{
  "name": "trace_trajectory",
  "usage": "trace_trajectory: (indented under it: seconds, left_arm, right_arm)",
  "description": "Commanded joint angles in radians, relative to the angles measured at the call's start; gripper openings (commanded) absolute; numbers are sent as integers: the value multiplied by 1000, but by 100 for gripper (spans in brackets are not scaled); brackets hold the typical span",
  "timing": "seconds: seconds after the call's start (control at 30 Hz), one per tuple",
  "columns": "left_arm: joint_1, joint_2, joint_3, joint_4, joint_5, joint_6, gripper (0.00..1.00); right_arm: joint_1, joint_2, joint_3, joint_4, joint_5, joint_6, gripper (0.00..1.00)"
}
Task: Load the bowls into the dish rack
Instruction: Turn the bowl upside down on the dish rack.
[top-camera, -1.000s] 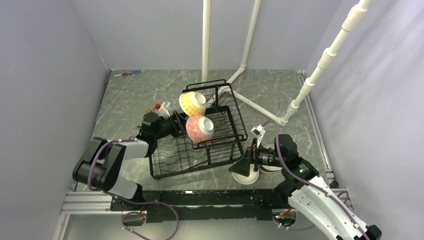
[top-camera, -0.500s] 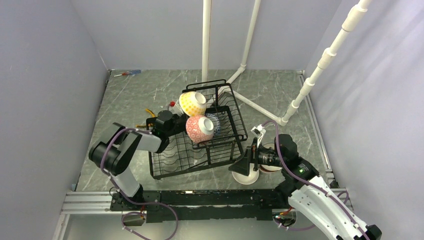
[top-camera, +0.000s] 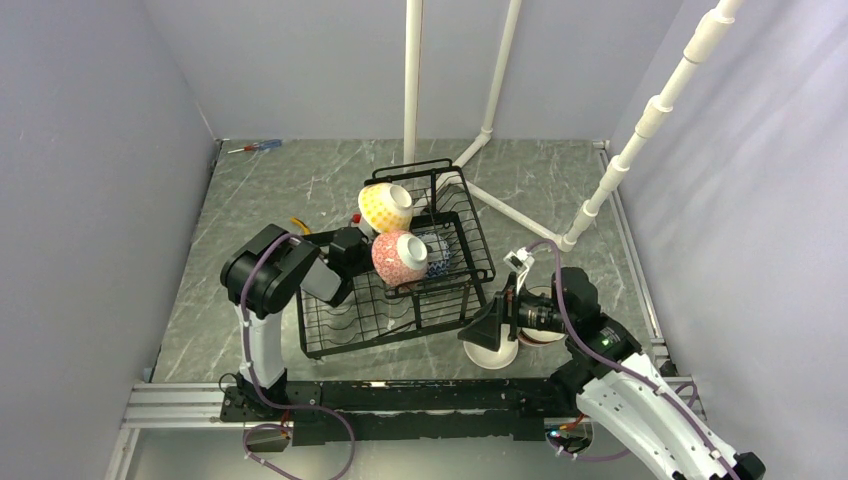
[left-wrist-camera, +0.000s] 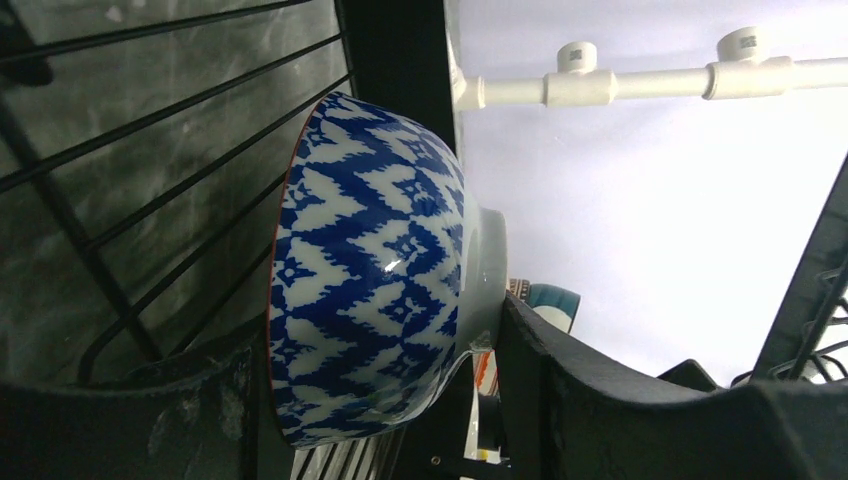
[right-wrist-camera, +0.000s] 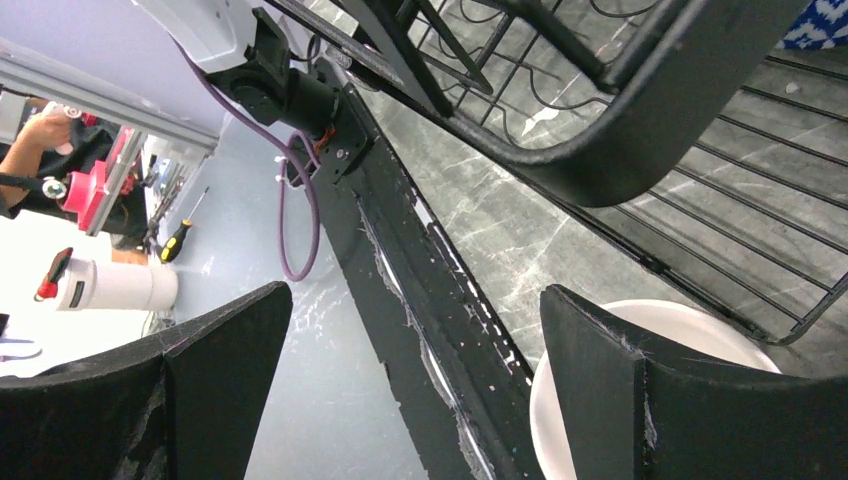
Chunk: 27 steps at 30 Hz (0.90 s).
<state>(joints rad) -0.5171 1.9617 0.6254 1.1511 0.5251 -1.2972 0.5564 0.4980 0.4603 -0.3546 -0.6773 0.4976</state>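
White bowl (right-wrist-camera: 700, 340) lies near right of the dish rack (top-camera: 400, 320), below my right gripper (right-wrist-camera: 415, 292), fingers spread wide, holding nothing. Farther in, my left gripper (left-wrist-camera: 372, 330) pinches the blue-white zigzag bowl (left-wrist-camera: 370, 250), rim to foot, over the rack's wires.

The blue-and-white bowl (left-wrist-camera: 370, 270) looks like glossy glazed ceramic, the dish rack (top-camera: 345, 312) matt black wire, the desk (top-camera: 260, 190) smooth marbled grey.
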Motion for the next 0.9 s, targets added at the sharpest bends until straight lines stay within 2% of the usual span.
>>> trace_trajectory:
  seconds: [0.0, 0.27, 0.33, 0.53, 0.67, 0.73, 0.83, 0.87]
  left_arm:
    - [-15, 11, 55, 121, -23, -20, 3]
    - [-30, 85, 100, 143, -35, -48, 3]
    - [-32, 90, 111, 123, -28, -47, 6]
    - [-38, 43, 133, -32, -8, 0, 37]
    - [-40, -8, 135, -157, -14, 30, 52]
    - [-40, -30, 139, -221, -17, 45, 67]
    - [-40, -56, 151, -307, -20, 65, 71]
    - [-41, -61, 152, -328, -22, 66, 92]
  right_arm:
    - [4, -12, 43, 10, 21, -21, 100]
    - [4, -1, 50, 7, 19, -30, 100]
    - [4, -1, 49, 4, 21, -33, 100]
    - [4, -8, 51, -4, 28, -33, 100]
    - [4, -10, 50, -6, 30, -33, 100]
    - [4, -10, 50, -4, 30, -33, 100]
    - [4, -9, 49, -1, 28, -33, 100]
    - [4, -9, 49, -1, 28, -35, 100]
